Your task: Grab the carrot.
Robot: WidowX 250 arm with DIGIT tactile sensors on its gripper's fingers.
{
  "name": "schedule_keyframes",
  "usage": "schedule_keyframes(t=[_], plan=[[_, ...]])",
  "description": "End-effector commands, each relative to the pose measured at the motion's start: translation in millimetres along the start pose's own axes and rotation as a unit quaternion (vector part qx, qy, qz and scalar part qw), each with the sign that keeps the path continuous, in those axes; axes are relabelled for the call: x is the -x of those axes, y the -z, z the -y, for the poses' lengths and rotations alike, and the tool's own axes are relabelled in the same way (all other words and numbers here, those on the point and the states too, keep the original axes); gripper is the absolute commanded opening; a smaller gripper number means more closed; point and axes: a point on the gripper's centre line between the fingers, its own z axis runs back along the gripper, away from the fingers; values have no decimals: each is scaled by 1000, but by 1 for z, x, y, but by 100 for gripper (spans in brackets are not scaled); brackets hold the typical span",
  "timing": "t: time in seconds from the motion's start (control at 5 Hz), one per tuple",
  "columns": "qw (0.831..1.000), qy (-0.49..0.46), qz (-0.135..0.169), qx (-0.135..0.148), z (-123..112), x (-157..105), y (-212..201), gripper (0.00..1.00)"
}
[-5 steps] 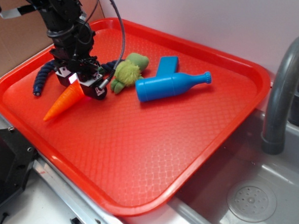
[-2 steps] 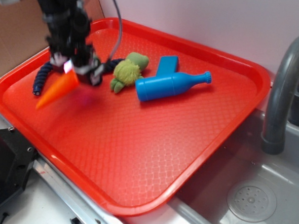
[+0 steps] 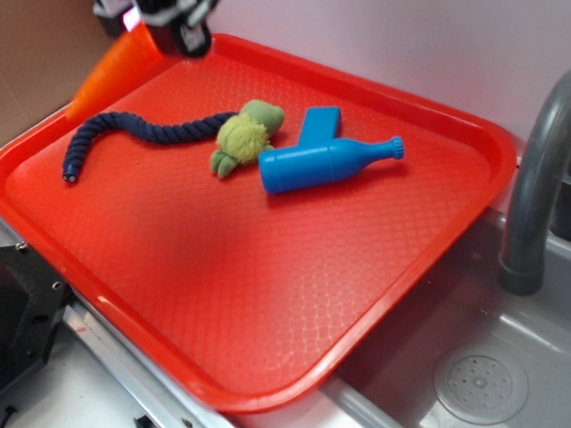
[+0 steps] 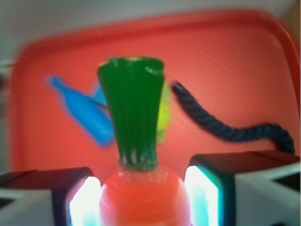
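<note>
The carrot (image 3: 112, 68) is an orange cone hanging in the air above the far left corner of the red tray (image 3: 261, 300), its tip pointing down and left. My gripper (image 3: 157, 24) is shut on its thick end at the top edge of the exterior view. In the wrist view the carrot (image 4: 141, 197) fills the space between the two pads, and its green top sticks out forward. My gripper (image 4: 143, 200) has one lit pad pressed on each side of the orange body.
On the tray lie a dark blue braided rope (image 3: 126, 131), a fuzzy green plush toy (image 3: 244, 134) and a blue bottle (image 3: 323, 163) with a blue block behind it. A grey sink (image 3: 479, 381) and faucet (image 3: 546, 162) stand to the right.
The gripper has risen from the tray with the carrot in it, moving up and toward the far left corner. The rope now shows in full.
</note>
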Motion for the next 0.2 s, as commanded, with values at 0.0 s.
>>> schedule_keyframes(t=[0.0], plan=[[999, 2, 12, 35, 21, 12, -42, 0]])
